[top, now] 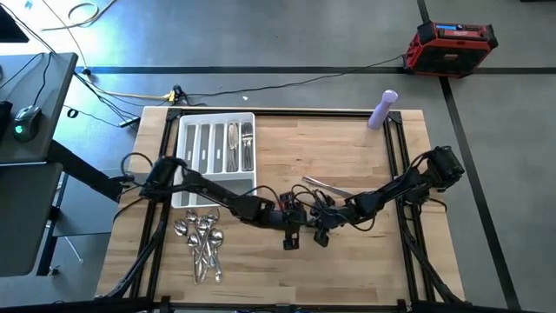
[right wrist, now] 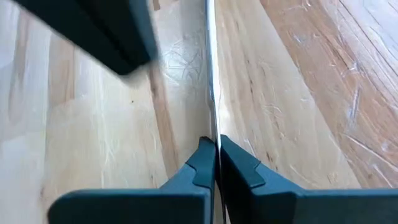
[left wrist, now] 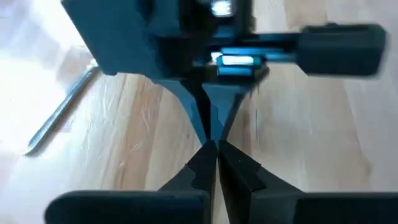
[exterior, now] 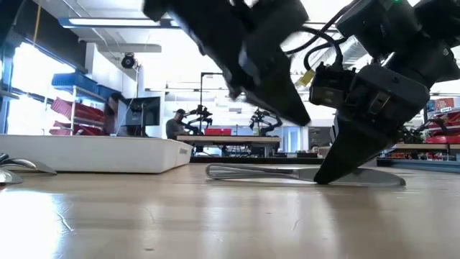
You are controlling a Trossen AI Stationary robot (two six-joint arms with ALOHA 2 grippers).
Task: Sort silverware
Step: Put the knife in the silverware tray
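Black-fingered, the right gripper (right wrist: 215, 163) is clenched on a long thin silver knife (right wrist: 210, 81) lying flat on the pale wooden table (top: 347, 148), just beside the left gripper (left wrist: 216, 163), whose fingers are shut on nothing. Lifting cleanly likely calls for a level, firm pinch before carrying the knife to the white compartmented plastic tray (top: 184, 156). Both dark arms reach inward, low, meeting near the table's middle.

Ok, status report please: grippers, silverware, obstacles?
Right gripper shut on knife, tip at the table. Left gripper shut, close opposite. Other knife lies apart.
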